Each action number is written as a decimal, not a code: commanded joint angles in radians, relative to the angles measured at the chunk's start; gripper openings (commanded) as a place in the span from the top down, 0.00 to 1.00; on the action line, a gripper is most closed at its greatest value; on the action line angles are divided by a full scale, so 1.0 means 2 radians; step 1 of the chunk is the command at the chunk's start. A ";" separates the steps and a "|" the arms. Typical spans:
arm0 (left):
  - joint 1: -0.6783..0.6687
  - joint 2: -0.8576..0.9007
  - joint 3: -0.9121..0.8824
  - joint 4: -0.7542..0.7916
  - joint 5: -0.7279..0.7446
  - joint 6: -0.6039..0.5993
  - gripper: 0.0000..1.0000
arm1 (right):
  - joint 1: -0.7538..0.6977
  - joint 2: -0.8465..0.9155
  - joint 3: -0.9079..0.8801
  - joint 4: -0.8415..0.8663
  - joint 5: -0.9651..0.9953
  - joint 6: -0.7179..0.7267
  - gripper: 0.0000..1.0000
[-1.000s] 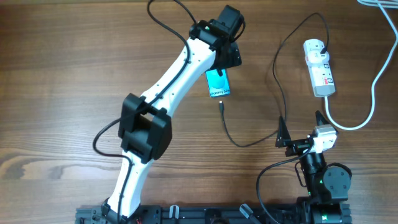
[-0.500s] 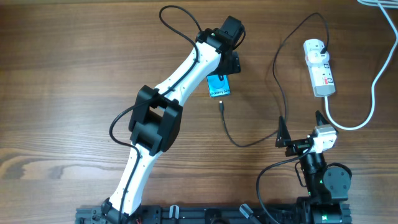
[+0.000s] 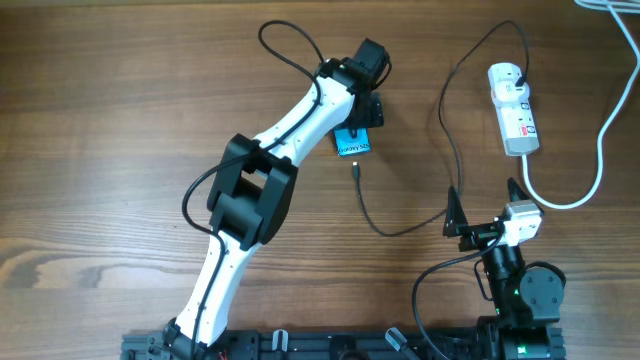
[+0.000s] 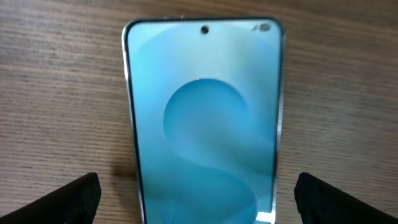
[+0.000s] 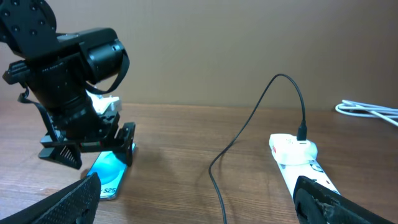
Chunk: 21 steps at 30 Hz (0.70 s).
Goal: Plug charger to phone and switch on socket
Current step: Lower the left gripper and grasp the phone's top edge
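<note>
Blue-screened phone lies at upper centre, under the left gripper, whose jaws gape wide astride it, gripping nothing. The right gripper, lower right, is likewise spread and empty. Closing off-centre could skew the phone away from the charger tip just below.

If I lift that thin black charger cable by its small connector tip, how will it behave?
Probably floppy: the thin black charger cable lies in loose curves, so it should droop and trail. Likely light, being so thin. Its far end looks plugged into the white extension socket, so pulling may drag that.
</note>
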 commanded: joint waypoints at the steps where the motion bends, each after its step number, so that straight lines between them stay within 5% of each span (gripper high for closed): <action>1: -0.002 0.009 -0.007 0.005 0.004 0.006 0.00 | 0.003 0.002 -0.001 0.003 0.006 -0.006 0.01; 21: -0.007 0.038 -0.007 -0.013 0.004 0.006 0.06 | 0.003 0.002 -0.001 0.003 0.007 -0.006 0.00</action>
